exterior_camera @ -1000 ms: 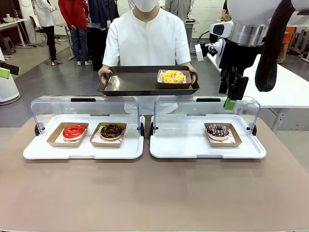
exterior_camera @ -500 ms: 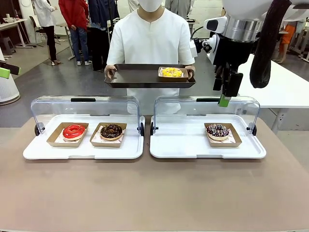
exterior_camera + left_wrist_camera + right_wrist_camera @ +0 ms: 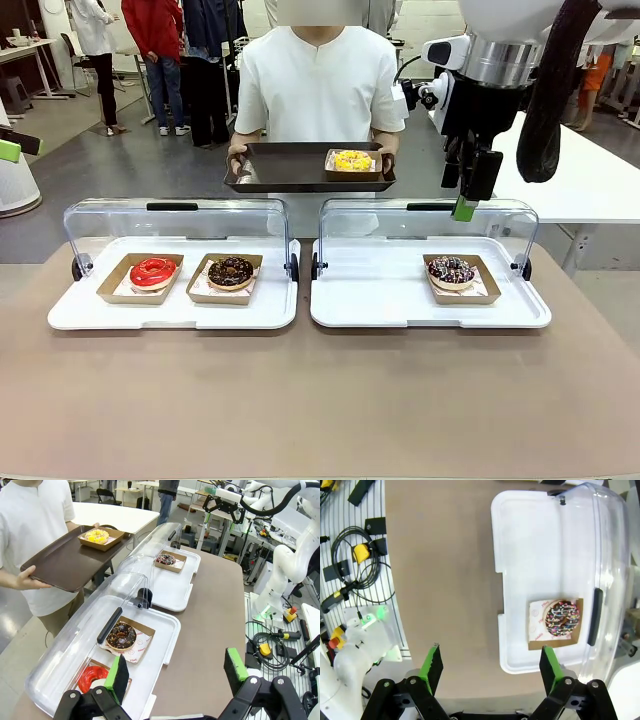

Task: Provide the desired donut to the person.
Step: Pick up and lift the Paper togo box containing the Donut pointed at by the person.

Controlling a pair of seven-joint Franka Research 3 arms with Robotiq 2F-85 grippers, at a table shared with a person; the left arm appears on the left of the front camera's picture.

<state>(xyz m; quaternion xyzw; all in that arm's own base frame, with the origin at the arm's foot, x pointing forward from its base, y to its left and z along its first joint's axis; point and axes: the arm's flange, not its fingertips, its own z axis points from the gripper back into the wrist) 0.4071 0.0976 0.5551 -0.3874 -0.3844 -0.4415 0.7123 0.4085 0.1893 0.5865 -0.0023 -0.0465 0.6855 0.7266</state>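
Observation:
The person (image 3: 320, 80) in a white shirt stands at the far side and holds a brown tray (image 3: 280, 168) with both hands. On the tray a yellow donut (image 3: 352, 160) sits in a cardboard box; it also appears as the yellow donut (image 3: 97, 535) in the left wrist view. My right gripper (image 3: 468, 200) hangs open and empty above the right display case, to the right of the tray. Its fingers (image 3: 431, 662) are spread wide, high over the table, with a sprinkled chocolate donut (image 3: 563, 617) far below. My left gripper (image 3: 176, 672) is open and empty, off the table's left end.
Two white display trays with raised clear lids stand on the table. The left tray (image 3: 80, 315) holds a red donut (image 3: 153, 272) and a chocolate donut (image 3: 231, 271). The right tray (image 3: 370, 300) holds the sprinkled donut (image 3: 451, 270). People stand far behind.
The person has drawn the tray with the yellow donut back from the table. My right gripper rose a little, then held still, open throughout.

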